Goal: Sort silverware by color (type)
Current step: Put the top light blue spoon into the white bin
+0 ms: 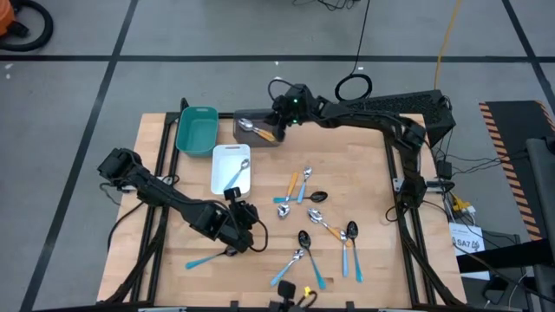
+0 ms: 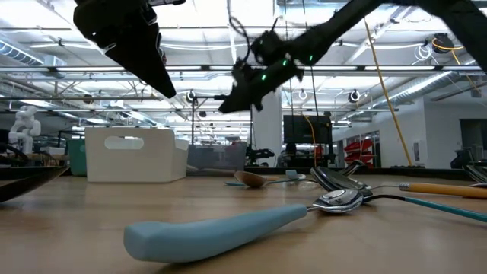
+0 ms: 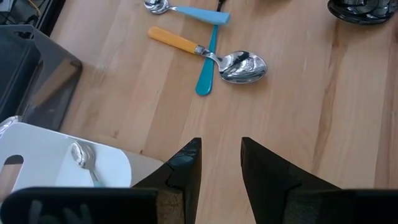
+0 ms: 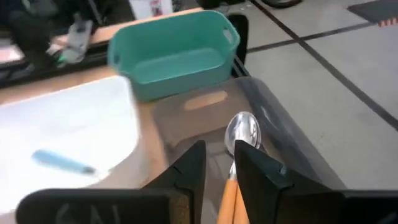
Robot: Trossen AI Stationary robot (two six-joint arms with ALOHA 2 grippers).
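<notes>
3 trays sit at the far side of your desk in the high view: a teal tray, a grey tray and a white tray. Only the right wrist view shows you the inside of the grey tray up close: 2 orange-handled spoons lie there side by side, their handles running down between the right gripper's fingers, which stand slightly apart; you cannot tell from here whether they touch them. 1 blue-handled spoon lies in the white tray. The left wrist view gives you the left gripper over bare wood beside the white tray, fingers apart and holding nothing, with another orange spoon lying across a teal handle well ahead of them. From above you count roughly 10 loose spoons scattered on the desk, orange and blue handles mixed.
</notes>
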